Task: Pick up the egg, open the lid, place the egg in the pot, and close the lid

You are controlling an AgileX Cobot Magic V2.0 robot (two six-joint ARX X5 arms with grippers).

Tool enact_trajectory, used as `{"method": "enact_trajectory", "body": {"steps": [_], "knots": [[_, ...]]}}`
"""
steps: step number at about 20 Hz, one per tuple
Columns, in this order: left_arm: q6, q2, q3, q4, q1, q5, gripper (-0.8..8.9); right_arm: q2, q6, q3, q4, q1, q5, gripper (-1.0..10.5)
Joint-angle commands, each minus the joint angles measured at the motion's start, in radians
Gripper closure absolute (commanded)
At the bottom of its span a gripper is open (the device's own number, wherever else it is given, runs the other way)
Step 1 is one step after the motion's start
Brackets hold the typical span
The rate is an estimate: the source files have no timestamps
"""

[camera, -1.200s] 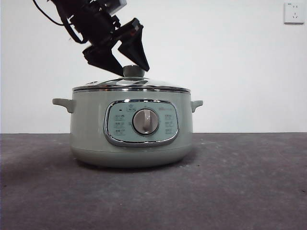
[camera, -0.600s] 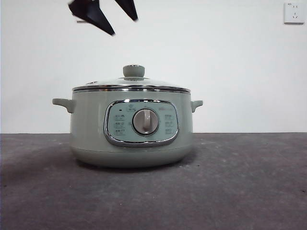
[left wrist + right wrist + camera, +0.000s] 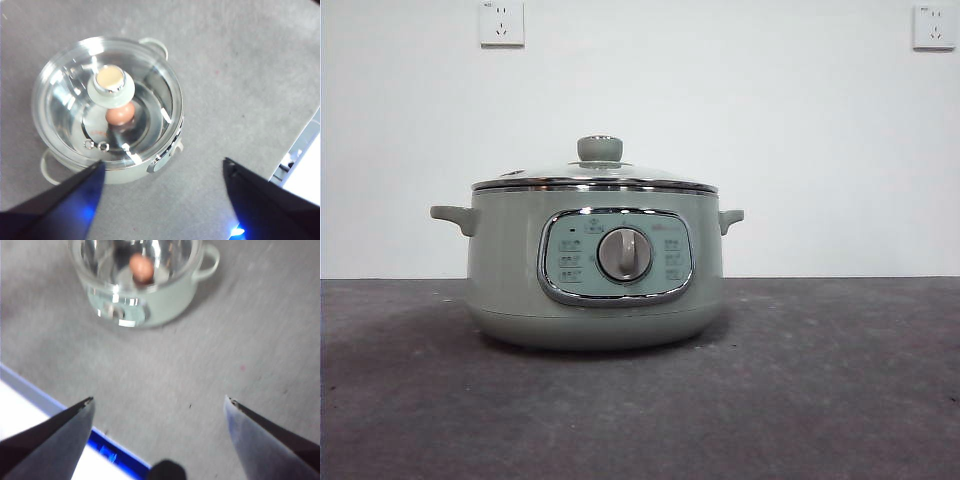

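judging from how things lie, the task looks complete: the egg (image 3: 120,114) rests inside the pot (image 3: 510,270) and the lid (image 3: 595,178) sits level on its rim. the egg shows reddish-brown and whole through the glass. left gripper (image 3: 162,172) and right gripper (image 3: 159,406) hang well above the surface, jaws apart, holding nothing.

Laboratory test bench: bare white wall with two sockets (image 3: 501,23), plain grey worktop (image 3: 820,380), a lone pot (image 3: 595,270).
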Motion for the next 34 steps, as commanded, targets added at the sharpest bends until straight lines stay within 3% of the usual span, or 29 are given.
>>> {"method": "enact_trajectory", "body": {"steps": [1, 2, 3, 4, 7, 10, 23, 28, 34], "knots": [[-0.013, -0.021, 0.002, 0.004, 0.002, 0.004, 7.45, -0.003, 0.006, -0.024, -0.023, 0.000, -0.005, 5.8], [-0.012, -0.026, 0.002, 0.004, -0.002, 0.003, 8.34, -0.003, 0.006, -0.027, -0.023, 0.000, -0.006, 7.2], [-0.012, -0.030, 0.002, 0.004, -0.008, 0.004, 8.20, -0.003, 0.004, -0.028, -0.023, 0.000, -0.006, 9.0], [-0.013, -0.032, 0.002, 0.004, -0.013, 0.003, 8.20, -0.003, 0.002, -0.028, -0.023, 0.001, -0.007, 9.6], [-0.013, -0.032, 0.002, 0.004, -0.026, 0.003, 8.20, -0.003, 0.002, -0.027, -0.023, 0.000, -0.010, 9.5], [-0.026, -0.032, 0.002, 0.004, -0.027, 0.003, 8.18, -0.003, 0.090, -0.027, -0.023, 0.000, 0.000, 9.5], [-0.039, -0.031, 0.002, 0.022, -0.027, 0.003, 8.17, 0.004, 0.090, -0.027, -0.023, 0.000, 0.000, 9.5], [-0.087, -0.031, 0.002, 0.080, -0.014, -0.005, 8.17, 0.004, 0.090, -0.027, -0.023, 0.000, 0.000, 9.5], [-0.014, -0.195, -0.064, 0.247, 0.187, -0.049, 8.17, 0.004, 0.090, -0.027, -0.023, 0.000, 0.000, 9.5]]}}
